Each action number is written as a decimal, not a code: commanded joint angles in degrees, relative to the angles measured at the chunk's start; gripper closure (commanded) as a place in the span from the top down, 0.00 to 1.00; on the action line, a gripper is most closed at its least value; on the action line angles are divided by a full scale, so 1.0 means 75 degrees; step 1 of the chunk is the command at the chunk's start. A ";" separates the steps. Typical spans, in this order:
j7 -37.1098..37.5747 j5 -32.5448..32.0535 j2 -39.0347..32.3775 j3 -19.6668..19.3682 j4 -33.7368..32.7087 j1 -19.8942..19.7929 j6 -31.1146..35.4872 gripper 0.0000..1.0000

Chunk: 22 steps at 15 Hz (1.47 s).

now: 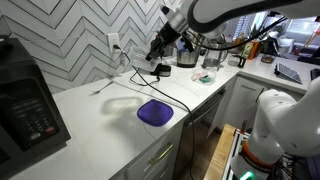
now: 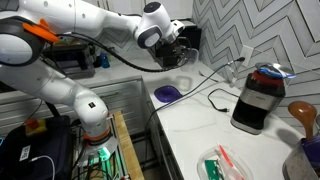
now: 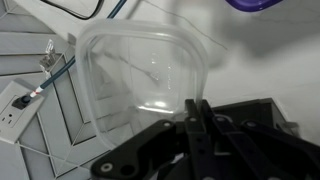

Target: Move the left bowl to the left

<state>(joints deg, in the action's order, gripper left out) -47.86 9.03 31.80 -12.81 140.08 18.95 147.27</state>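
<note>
The left bowl point(image 3: 140, 75) is a clear, colourless bowl with rounded corners that fills the middle of the wrist view. My gripper point(image 3: 195, 108) is shut on its near rim, fingers pinched together over the wall. In both exterior views the gripper point(image 1: 157, 50) point(image 2: 176, 57) hangs above the white counter near the tiled wall, and the clear bowl can be made out faintly there. The purple dish point(image 1: 154, 112) point(image 2: 167, 93) lies on the counter nearer the front edge, apart from the gripper.
A wall outlet point(image 3: 12, 100) with cables point(image 1: 130, 75) is by the tiled wall. A microwave point(image 1: 25, 105) stands at one end of the counter. A dark blender point(image 2: 260, 98), a wooden spoon point(image 2: 303, 115) and a packet point(image 2: 225, 165) are on the counter.
</note>
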 commanded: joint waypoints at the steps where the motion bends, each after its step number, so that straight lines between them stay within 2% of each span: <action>1: -0.0084 0.0116 -0.0017 0.0108 -0.0015 -0.0125 -0.0025 0.07; 9: -0.0108 0.0125 -0.0018 0.0105 -0.0015 -0.0120 -0.0029 0.07; 10: -0.0109 0.0125 -0.0018 0.0105 -0.0015 -0.0119 -0.0029 0.02; 11: -0.0758 0.0407 -0.0254 -0.0088 -0.0350 0.0458 -0.0091 0.02; 15: -0.1804 0.1083 -0.1598 0.0198 -0.1848 0.1431 -0.0138 0.02; 17: -0.2630 0.1873 -0.2338 0.0258 -0.2590 0.1870 -0.0251 0.02; 19: -0.3797 0.2960 -0.2822 0.0335 -0.3071 0.1991 -0.0582 0.02; 20: -0.4191 0.3186 -0.2840 -0.0118 -0.3095 0.2437 -0.0905 0.02; 21: -0.4753 0.3710 -0.2805 0.0470 -0.3036 0.1668 -0.1447 0.02; 22: -0.4895 0.3703 -0.2671 0.0589 -0.2869 0.1371 -0.2030 0.02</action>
<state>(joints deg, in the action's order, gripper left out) -76.36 31.72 10.99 -10.41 118.48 34.53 142.28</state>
